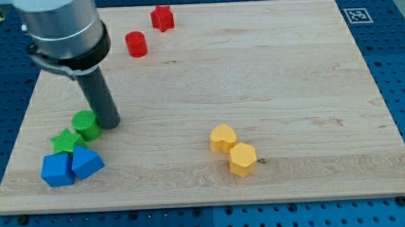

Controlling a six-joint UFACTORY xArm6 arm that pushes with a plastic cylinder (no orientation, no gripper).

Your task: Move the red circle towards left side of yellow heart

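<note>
The red circle (136, 44) lies near the view's top left of the wooden board. The yellow heart (223, 138) lies below the board's middle, with a yellow hexagon (243, 159) touching its lower right. My tip (109, 122) rests on the board at the left, right beside the green circle (85, 124). It is well below the red circle and far to the left of the yellow heart.
A red star (162, 18) sits at the view's top, right of the red circle. A green star (66, 141), a blue cube (57, 170) and a blue triangular block (87, 162) cluster at the lower left. The board (290, 75) has edges on all sides.
</note>
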